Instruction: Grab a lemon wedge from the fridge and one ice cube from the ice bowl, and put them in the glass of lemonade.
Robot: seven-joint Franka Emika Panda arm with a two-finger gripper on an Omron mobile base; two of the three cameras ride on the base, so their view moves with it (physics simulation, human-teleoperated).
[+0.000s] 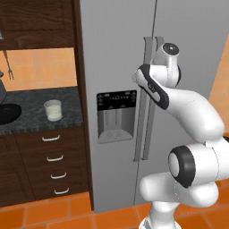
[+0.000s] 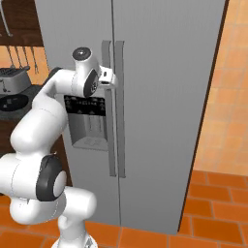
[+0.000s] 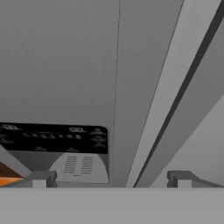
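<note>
The light-grey fridge (image 1: 116, 53) (image 2: 164, 97) stands with both doors closed, so the lemon wedge is hidden. My gripper (image 2: 112, 78) (image 3: 109, 181) is up against the upper part of the left door's vertical bar handle (image 2: 112, 135) (image 3: 175, 74). It is open, with the fingers (image 3: 40, 178) wide apart and the handle running between them. The glass of lemonade (image 1: 53, 110) sits on the dark counter left of the fridge. The black ice bowl (image 1: 6, 112) (image 2: 12, 102) lies further left on that counter.
The dark dispenser panel (image 1: 116, 115) (image 2: 87, 121) (image 3: 52, 140) is set in the left door below my hand. A silver toaster (image 2: 12, 77) stands behind the bowl. Dark wooden drawers (image 1: 53, 165) are under the counter. The floor (image 2: 213, 203) has orange tiles.
</note>
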